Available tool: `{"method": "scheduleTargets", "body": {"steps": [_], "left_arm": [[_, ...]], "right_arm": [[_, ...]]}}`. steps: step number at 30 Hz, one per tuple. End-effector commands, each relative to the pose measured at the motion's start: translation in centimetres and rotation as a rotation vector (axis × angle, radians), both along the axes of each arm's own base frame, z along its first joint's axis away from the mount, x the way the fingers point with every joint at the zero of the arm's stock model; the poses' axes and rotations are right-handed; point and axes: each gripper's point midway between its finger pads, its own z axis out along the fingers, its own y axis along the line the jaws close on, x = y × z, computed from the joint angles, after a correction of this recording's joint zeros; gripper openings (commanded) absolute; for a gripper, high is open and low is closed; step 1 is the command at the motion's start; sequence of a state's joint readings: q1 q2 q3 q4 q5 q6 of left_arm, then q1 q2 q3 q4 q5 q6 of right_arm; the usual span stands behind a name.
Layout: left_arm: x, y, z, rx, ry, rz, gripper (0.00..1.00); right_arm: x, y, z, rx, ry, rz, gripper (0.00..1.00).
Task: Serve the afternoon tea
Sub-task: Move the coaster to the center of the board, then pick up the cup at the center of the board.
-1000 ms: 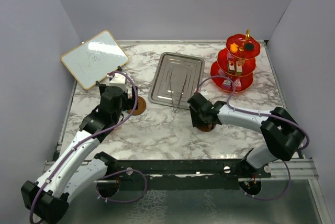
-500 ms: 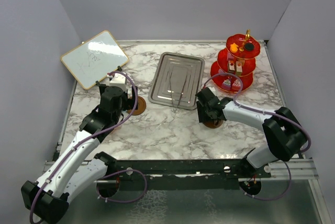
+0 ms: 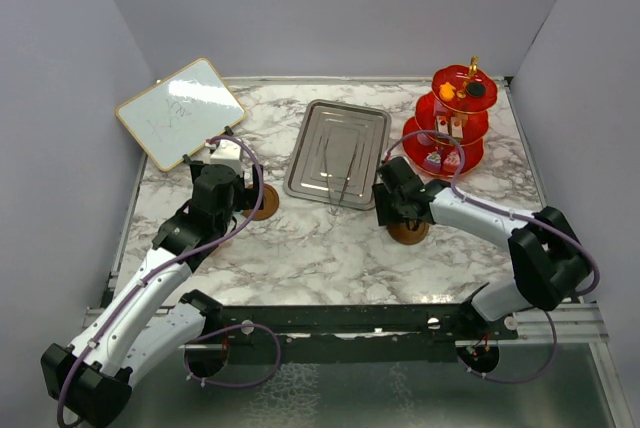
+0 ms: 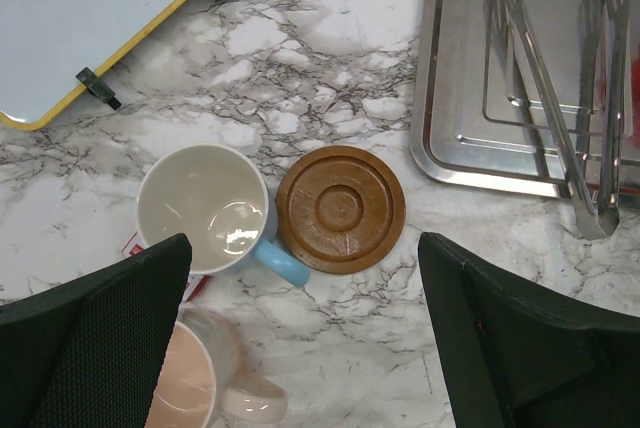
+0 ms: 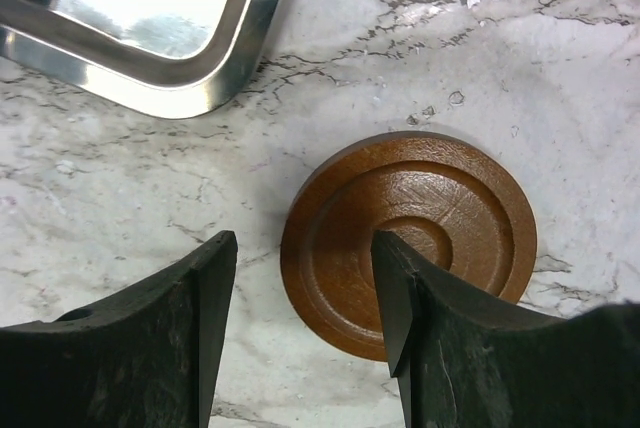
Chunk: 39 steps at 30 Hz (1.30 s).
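Your right pincer (image 5: 300, 278), spread and empty, hovering over saucer (image 5: 420, 238) on counter (image 5: 120, 178) by tray (image 5: 150, 38) corner; you are likely laying place setting. Left pincer (image 4: 303, 258), spread, hanging above blue cup (image 4: 205, 210) just beside second saucer (image 4: 340, 209).

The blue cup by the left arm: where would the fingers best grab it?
Probably its rim, from straight above, one finger inside and one outside. The blue cup stands upright and empty; its handle points toward the saucer, and the pink cup crowds one side.
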State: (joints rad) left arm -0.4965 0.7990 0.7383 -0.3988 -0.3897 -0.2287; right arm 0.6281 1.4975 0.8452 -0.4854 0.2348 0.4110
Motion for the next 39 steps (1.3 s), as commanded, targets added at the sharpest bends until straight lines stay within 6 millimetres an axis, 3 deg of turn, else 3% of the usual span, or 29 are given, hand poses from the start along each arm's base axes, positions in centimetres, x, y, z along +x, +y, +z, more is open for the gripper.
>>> {"method": "scheduleTargets", "body": {"steps": [1,7,23,31,39], "left_arm": [[-0.1,0.3,-0.4,0.016,0.01,0.002,0.99],[0.0,0.3,-0.5,0.019,0.013,0.003,0.99],[0.5,1.3,-1.5,0.06,0.06,0.081,0.99],[2.1,4.1,-3.0,0.071,0.139,0.208,0.99],[5.2,7.8,-3.5,-0.11,0.175,0.291,0.94]], "right_arm": [[1.1,1.4,3.5,0.085,-0.075,0.028,0.57],[0.3,2.6,5.9,0.19,-0.092,0.056,0.57],[-2.2,6.4,7.3,0.415,-0.014,0.17,0.57],[-3.2,8.1,7.7,0.512,0.019,0.229,0.57],[-3.6,8.3,8.1,0.525,0.027,0.249,0.57]]}}
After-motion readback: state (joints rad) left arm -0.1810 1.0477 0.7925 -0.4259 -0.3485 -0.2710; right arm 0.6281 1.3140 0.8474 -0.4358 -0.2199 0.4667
